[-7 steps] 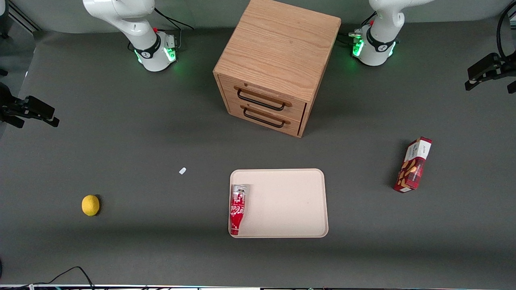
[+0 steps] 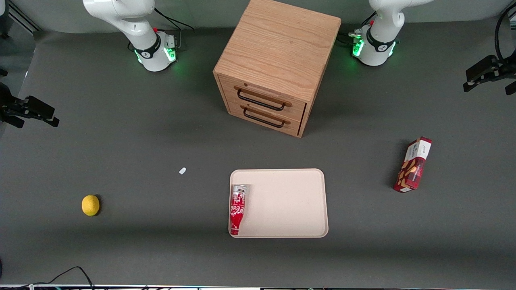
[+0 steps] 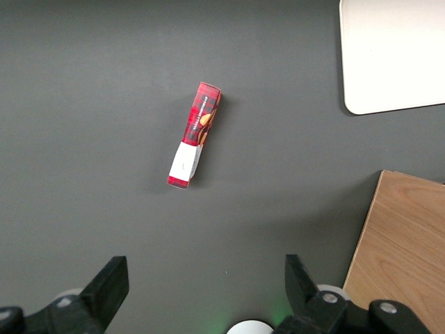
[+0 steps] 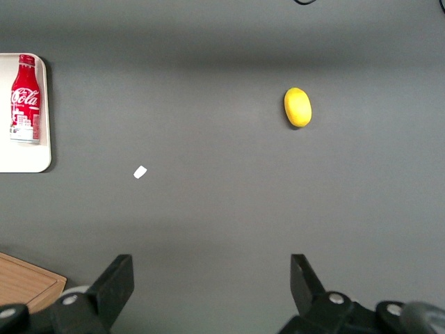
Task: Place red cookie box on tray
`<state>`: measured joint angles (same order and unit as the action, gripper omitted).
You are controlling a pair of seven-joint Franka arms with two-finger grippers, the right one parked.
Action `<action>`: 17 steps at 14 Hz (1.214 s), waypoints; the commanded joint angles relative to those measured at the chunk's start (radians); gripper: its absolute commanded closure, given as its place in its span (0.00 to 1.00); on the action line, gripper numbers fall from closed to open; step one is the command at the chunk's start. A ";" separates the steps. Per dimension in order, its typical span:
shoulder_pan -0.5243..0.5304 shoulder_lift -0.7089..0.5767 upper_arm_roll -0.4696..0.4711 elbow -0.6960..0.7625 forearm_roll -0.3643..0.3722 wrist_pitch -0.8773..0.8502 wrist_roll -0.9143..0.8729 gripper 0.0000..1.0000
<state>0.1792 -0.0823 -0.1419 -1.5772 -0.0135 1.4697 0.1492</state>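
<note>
Red plaid, the red cookie box (image 2: 413, 164) lies on the grey table (image 2: 121, 141) toward the working arm's end, well apart from the tray (image 2: 290, 201). I see my end effector (image 3: 201, 292) hanging high above the box, fingers (image 3: 111, 282) spread wide, holding nothing.

White rounded left arm (image 2: 381, 32), green-lit base, black cables; gripper (image 3: 201, 292) with black, seemingly wedge-shaped fingers (image 3: 111, 282).

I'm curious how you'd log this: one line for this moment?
gripper: open, high above table | red cookie box: on table, untouched | tray: holds cola bottle | step: approach
</note>
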 commanded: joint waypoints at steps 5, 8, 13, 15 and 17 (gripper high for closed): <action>0.022 0.033 -0.008 -0.078 -0.002 0.080 0.001 0.00; 0.025 0.088 -0.002 -0.112 0.024 0.118 0.009 0.00; 0.040 0.191 -0.001 -0.260 0.087 0.416 0.133 0.00; 0.048 0.197 0.001 -0.355 0.089 0.558 0.173 0.00; 0.046 0.231 0.002 -0.408 0.104 0.654 0.190 0.00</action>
<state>0.2191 0.1592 -0.1355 -1.9141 0.0680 2.0434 0.3070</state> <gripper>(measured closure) 0.000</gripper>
